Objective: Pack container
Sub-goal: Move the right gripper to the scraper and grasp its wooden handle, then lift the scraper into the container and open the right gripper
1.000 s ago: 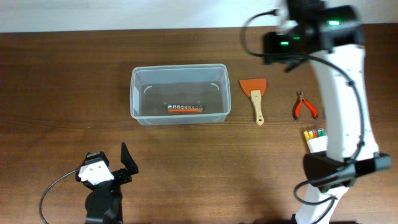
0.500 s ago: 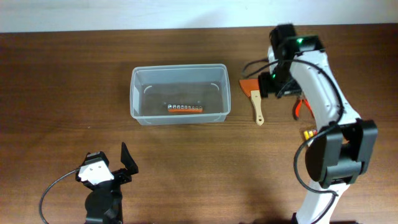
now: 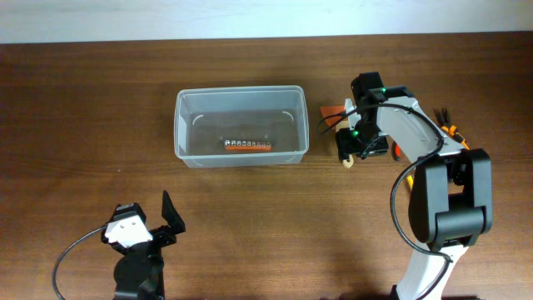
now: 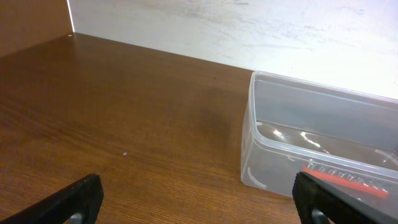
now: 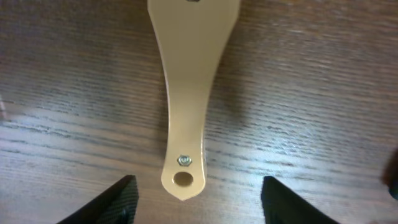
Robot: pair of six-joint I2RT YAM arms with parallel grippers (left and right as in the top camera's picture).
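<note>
The clear plastic container (image 3: 241,90) stands at the middle back of the table and also shows in the left wrist view (image 4: 311,84). An orange strip of bits (image 3: 247,145) lies inside it. A scraper with an orange blade (image 3: 332,112) and a beige handle (image 5: 189,93) lies right of the container. My right gripper (image 3: 351,152) is open and low over the handle. The handle's end sits between the fingers (image 5: 202,208), untouched. My left gripper (image 4: 199,208) is open and empty near the front left (image 3: 166,221).
Orange-handled pliers (image 3: 450,130) lie right of the scraper, mostly hidden by the right arm. The small white box of coloured bits is hidden under that arm. Bare wood lies between the left gripper and the container.
The right arm has swung down from the back of the table and lowered its open gripper over the scraper's handle. The left arm has not moved.
</note>
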